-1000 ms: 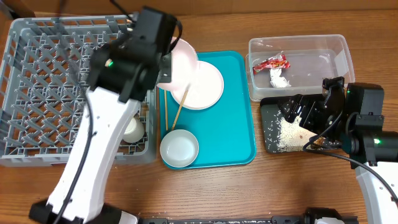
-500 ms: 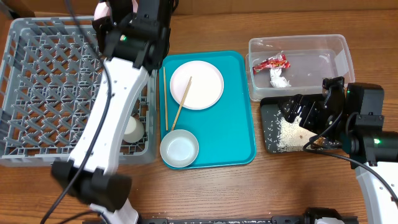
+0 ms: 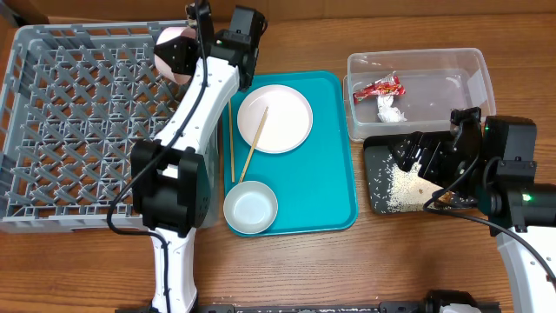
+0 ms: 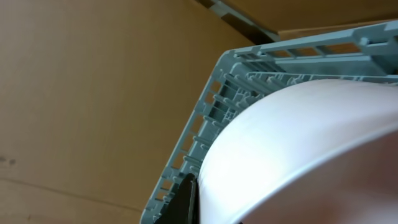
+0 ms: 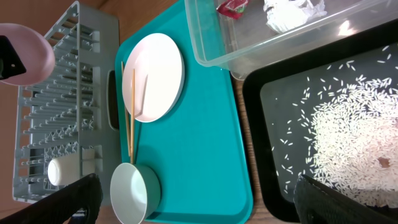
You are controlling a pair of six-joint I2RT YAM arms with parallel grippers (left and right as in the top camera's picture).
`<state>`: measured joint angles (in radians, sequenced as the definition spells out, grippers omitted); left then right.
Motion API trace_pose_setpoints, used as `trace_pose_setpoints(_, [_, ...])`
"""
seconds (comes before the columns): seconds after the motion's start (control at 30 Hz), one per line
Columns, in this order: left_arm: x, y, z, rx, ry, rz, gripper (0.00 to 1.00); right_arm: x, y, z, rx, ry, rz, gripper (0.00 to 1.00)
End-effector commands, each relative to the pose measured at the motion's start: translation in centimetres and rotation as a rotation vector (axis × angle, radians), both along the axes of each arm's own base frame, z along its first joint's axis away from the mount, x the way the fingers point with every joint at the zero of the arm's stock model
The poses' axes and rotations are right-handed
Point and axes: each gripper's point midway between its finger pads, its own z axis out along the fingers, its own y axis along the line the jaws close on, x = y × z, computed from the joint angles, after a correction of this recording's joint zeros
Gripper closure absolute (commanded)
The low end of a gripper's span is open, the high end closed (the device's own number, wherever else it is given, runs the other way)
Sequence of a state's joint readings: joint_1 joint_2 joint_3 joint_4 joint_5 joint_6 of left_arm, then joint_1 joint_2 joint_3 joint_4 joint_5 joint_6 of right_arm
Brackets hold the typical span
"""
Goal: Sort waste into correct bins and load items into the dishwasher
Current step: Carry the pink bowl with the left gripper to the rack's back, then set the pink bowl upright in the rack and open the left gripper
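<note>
Rack (image 3: pixel 61 130) pegs stand open leftward; the left arm (image 3: pixel 198 109) crosses its right wall.

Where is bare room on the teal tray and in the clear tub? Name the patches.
On the teal tray, the right half, from white plate and bowl to the right rim, is bare; the left strip is crowded with plate, chopsticks and bowl. In the clear tub, the right half, beyond red wrapper and paper wad, is free.

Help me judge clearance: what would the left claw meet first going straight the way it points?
Likely the grey dish rack: the left claw, holding the pink bowl, points out over the rack's far side. Height above it is unclear.
</note>
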<state>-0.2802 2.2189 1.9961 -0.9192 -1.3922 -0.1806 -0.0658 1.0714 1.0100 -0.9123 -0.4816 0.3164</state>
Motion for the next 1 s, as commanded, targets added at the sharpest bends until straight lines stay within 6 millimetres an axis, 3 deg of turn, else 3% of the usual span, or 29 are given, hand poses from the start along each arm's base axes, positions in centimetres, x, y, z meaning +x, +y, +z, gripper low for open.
trace_pose_setpoints(0.0, [-0.4,1.8,1.2,0.049,-0.067,0.066,0.96,0.3,-0.3,0.9,-0.014,-0.034,-0.006,0.0])
trace_pose_setpoints(0.27, [1.4,3.2,-0.9,-0.083,-0.132,0.058,0.96,0.3,-0.3,0.9,-0.014,-0.034,-0.007,0.0])
trace_pose_setpoints(0.57, [3.9,2.5,-4.0,-0.132,-0.136,0.014,0.96,0.3,-0.3,0.9,-0.014,-0.034,-0.006,0.0])
trace_pose_setpoints(0.97, [4.1,3.3,-4.4,-0.126,-0.137,0.028,0.96,0.3,-0.3,1.0,-0.014,-0.035,-0.006,0.0])
